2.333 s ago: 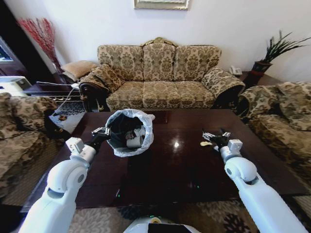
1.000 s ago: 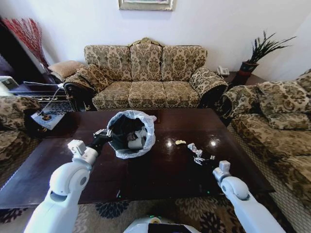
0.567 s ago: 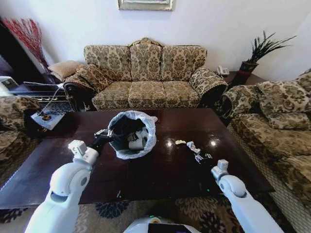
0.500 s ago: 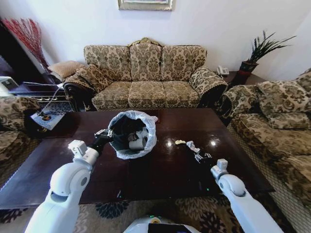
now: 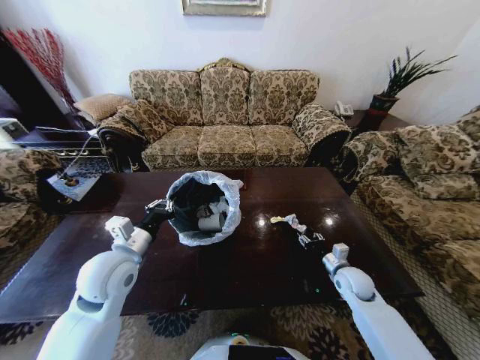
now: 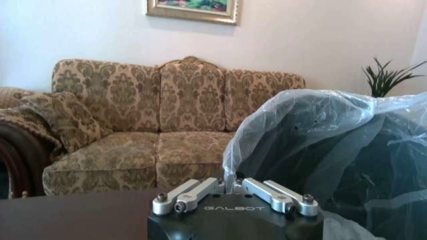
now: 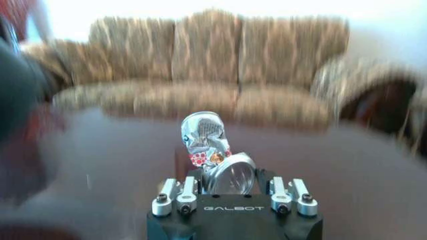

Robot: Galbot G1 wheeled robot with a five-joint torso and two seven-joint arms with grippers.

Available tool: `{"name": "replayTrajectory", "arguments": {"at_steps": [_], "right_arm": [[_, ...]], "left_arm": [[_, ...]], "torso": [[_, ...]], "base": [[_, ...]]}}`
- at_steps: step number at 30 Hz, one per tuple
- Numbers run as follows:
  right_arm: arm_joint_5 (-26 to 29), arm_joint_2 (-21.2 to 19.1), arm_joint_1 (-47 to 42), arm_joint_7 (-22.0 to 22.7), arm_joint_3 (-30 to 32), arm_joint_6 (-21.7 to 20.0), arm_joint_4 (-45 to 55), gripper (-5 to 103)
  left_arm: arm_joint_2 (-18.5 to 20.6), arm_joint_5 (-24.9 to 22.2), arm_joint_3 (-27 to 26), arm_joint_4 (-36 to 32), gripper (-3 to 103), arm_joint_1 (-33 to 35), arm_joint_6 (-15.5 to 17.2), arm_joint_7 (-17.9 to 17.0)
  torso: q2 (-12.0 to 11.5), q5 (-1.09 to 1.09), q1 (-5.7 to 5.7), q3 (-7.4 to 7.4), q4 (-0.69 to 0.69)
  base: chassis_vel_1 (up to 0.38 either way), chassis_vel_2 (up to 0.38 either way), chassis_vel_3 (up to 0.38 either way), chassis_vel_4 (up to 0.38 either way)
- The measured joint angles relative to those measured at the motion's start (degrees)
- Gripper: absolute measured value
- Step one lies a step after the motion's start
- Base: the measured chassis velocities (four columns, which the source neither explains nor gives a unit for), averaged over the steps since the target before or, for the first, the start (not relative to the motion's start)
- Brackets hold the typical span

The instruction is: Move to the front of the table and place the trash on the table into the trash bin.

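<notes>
Crushed silver drink can with a red-dotted patch, pinched between the fingers of the right end effector [image 5: 309, 240] and standing up out of them, above the dark glossy worktop [image 5: 255, 277] on the right half. Judged very light, thin and stiff: metal, already crushed, slick on its face, likely to drop cleanly on release. Best taken low on the bunched part, as held now, not at the crushed upper end. The can's round metallic end between the fingers. Right fingers closed in on the can. A small pale scrap [image 5: 278, 220] on the worktop just beyond the can, apart from the end effector.

Well to the left on the same worktop, the trash bin [image 5: 201, 206], black with a translucent white bag ruffled over the rim, tilted with its mouth toward the camera, some pale litter [image 5: 210, 219] already inside. Left end effector [image 5: 157, 210] at the bin's left side, fingers drawn together on the bag's edge [image 6: 253, 150], bin wall close in front of the wrist. Beyond the worktop, a patterned sofa [image 5: 225, 120]; to the right, an armchair [image 5: 427, 187] and a potted plant [image 5: 397, 79].
</notes>
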Motion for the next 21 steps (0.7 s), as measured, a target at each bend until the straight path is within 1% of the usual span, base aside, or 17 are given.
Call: {"name": "replayTrajectory", "arguments": {"at_steps": [3,4,7,8,9,10,11,12,13,15,17,18,19,21], "right_arm": [[-2.1,0.5,-0.2,3.2,0.5,0.6,9.6,46],[-2.1,0.5,-0.2,3.2,0.5,0.6,9.6,46],[-1.5,-0.3,1.8,6.1,-1.4,-1.9,19.4,46],[-1.5,-0.3,1.8,6.1,-1.4,-1.9,19.4,46],[-1.2,-0.7,3.0,6.9,-2.5,-2.5,21.7,46],[-0.8,-1.3,5.0,8.1,-4.6,-3.3,24.4,46],[0.0,-1.9,7.2,9.3,-7.4,-4.3,27.1,46],[0.0,-1.9,7.2,9.3,-7.4,-4.3,27.1,46],[1.3,-2.4,9.0,9.8,-9.9,-5.6,29.4,46],[3.7,-3.3,10.8,8.9,-13.0,-7.8,32.1,46],[4.4,-3.8,11.1,8.4,-13.8,-8.5,32.7,46],[5.3,-5.1,11.3,7.2,-15.6,-9.2,33.5,46],[5.3,-5.1,11.3,7.2,-15.6,-9.2,33.5,46],[6.0,-6.8,11.7,6.1,-17.4,-9.3,33.6,46]], "left_arm": [[-0.3,0.1,0.6,0.0,1,-0.1,0.0,0.2],[-0.3,0.1,0.6,0.0,1,-0.1,0.0,0.2],[-0.4,0.3,1.0,0.3,1,-0.1,0.0,0.5],[-0.4,0.3,1.0,0.3,1,-0.1,0.0,0.5],[-0.4,0.4,1.0,0.4,1,0.0,0.0,0.5],[-0.5,0.6,1.1,0.6,1,0.0,0.0,0.6],[-0.6,0.7,1.1,0.6,1,0.1,0.0,0.6],[-0.6,0.7,1.1,0.6,1,0.1,0.0,0.6],[-0.6,0.8,1.2,0.7,1,0.1,0.0,0.6],[-0.5,1.0,1.6,0.7,1,0.1,0.0,0.7],[-0.3,1.1,1.8,0.7,1,0.1,0.0,0.8],[-0.1,1.1,2.1,0.6,1,0.0,0.0,0.8],[-0.1,1.1,2.1,0.6,1,0.0,0.0,0.8],[-0.1,1.3,2.6,0.3,1,0.0,0.0,0.8]], "torso": [[0.0,0.00,0.00,0.00,0.02],[0.0,0.00,0.00,0.00,0.02],[0.0,0.00,0.00,0.00,-0.01],[0.0,0.00,0.00,0.00,-0.01],[0.0,-0.01,0.00,0.00,0.00],[0.0,-0.01,0.00,0.00,0.00],[0.0,0.00,0.00,0.00,0.03],[0.0,0.00,0.00,0.00,0.03],[0.0,0.00,0.00,0.00,0.04],[0.0,0.00,0.00,0.00,0.03],[0.0,0.00,0.00,0.00,0.03],[0.0,0.00,0.00,0.00,0.01],[0.0,0.00,0.00,0.00,0.01],[0.0,0.01,0.00,0.00,0.00]], "base": [[0.000,0.000,0.000,0.000],[0.000,0.000,0.000,0.000],[0.000,0.000,0.000,0.000],[0.000,0.000,0.000,0.000],[0.000,0.000,0.000,0.000],[0.000,0.000,0.000,0.000],[0.000,0.000,0.000,0.000],[0.000,0.000,0.000,0.000],[0.000,0.000,0.000,0.000],[0.000,0.000,0.000,0.000],[0.000,0.000,0.000,0.000],[0.000,0.000,0.000,0.000],[0.000,0.000,0.000,0.000],[0.000,0.000,0.000,0.000]]}}
